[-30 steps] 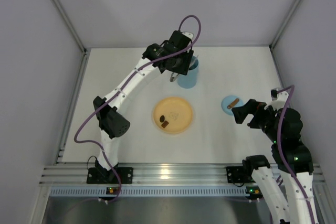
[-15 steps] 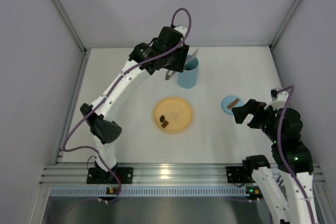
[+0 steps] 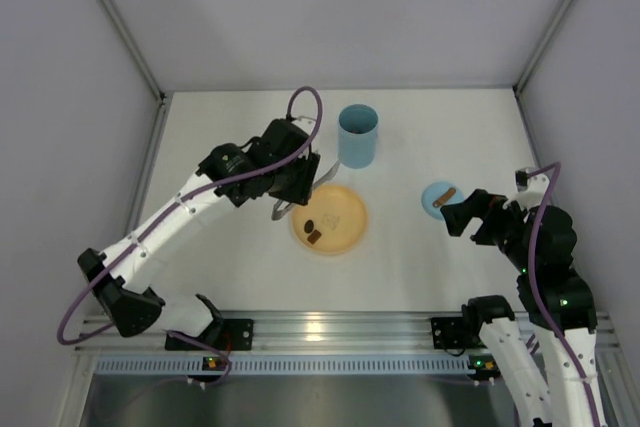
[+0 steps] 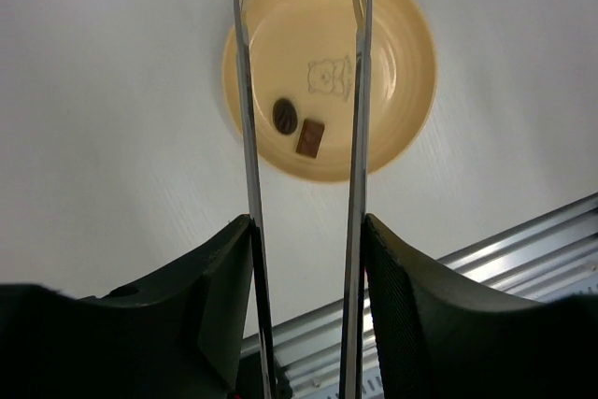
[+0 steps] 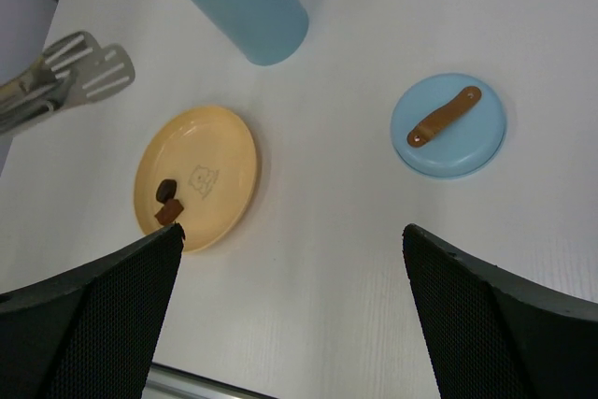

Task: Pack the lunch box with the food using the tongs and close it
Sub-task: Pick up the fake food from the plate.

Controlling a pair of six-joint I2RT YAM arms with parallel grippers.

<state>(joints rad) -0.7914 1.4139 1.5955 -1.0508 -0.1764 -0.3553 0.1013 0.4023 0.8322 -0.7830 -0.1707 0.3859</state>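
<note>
Since a second ago the left arm has swung away from above the lunch box (image 3: 358, 135) at upper centre, down to the left edge of the plate (image 3: 348, 205) in mid-frame. The right arm has not shifted.

Top view: the left end effector (image 3: 292, 187) carries the tongs (image 3: 282, 211), their tips just beside the plate's left rim. Two dark pieces of food (image 3: 313, 232) lie on the lower left of the plate. The lunch box stands upright and uncovered above the plate; its contents cannot be made out. Its lid (image 3: 438, 198) lies flat on the worktop (image 3: 400, 267) at the right, near the right end effector (image 3: 455, 215).

Left wrist view: the black fingers (image 4: 224, 268) are partly closed, pressing the two silver arms of the tongs (image 4: 246, 137), which run up the frame with a gap between them. The two food pieces (image 4: 297, 126) show through that gap, on the yellow plate (image 4: 392, 72).

Right wrist view: the right end effector (image 5: 291, 231) is spread wide and holds nothing. The lid (image 5: 448, 125) sits at centre right, the lunch box (image 5: 248, 2) at the top and the plate (image 5: 220, 151) at lower left.

Packing seems well along. Two pieces remain to carry over, and the lid is not yet on.
</note>
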